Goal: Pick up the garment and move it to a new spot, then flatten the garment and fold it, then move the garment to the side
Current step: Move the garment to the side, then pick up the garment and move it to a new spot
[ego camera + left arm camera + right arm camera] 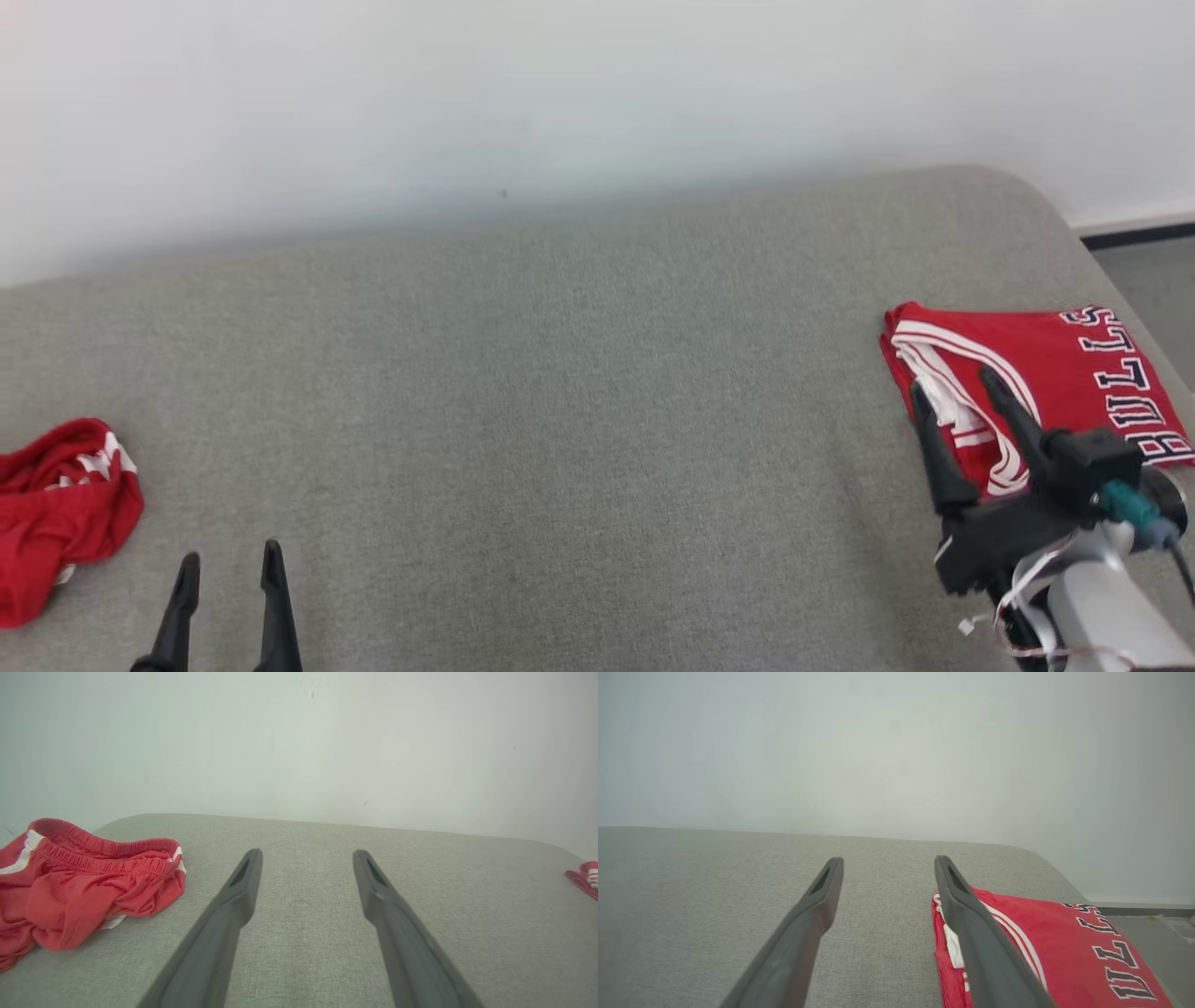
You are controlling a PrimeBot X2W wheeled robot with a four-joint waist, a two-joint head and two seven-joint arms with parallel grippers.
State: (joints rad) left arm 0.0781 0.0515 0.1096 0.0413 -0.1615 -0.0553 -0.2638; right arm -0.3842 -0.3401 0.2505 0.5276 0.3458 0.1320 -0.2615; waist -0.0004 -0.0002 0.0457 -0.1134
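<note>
Hazards, near to far. The left gripper (231,553) stands beside the crumpled red garment (65,504), not over it. A straight descent from here would likely meet only the padded grey surface (560,373), so the arm must first swing toward the robot's left. The garment lies bunched at the left edge of the surface, waistband uppermost and layers overlapping. A shallow pinch could take one layer and leave the rest dragging, or pull the cloth off the edge. Farther right, the right gripper (954,381) hangs over the near-left corner of the folded red jersey (1055,355). A careless pull-away could catch that corner and undo the fold. No fingertip touches the cloth.

Pose, near to far. The left forearm is low at the near edge, and its fingers (233,905) are spread wide, hold nothing and point toward the far wall (560,93). The right arm reaches forward from the lower right. Its fingers (971,933) are likewise spread and empty, one hanging over the jersey's white-striped edge, the other over bare surface.
</note>
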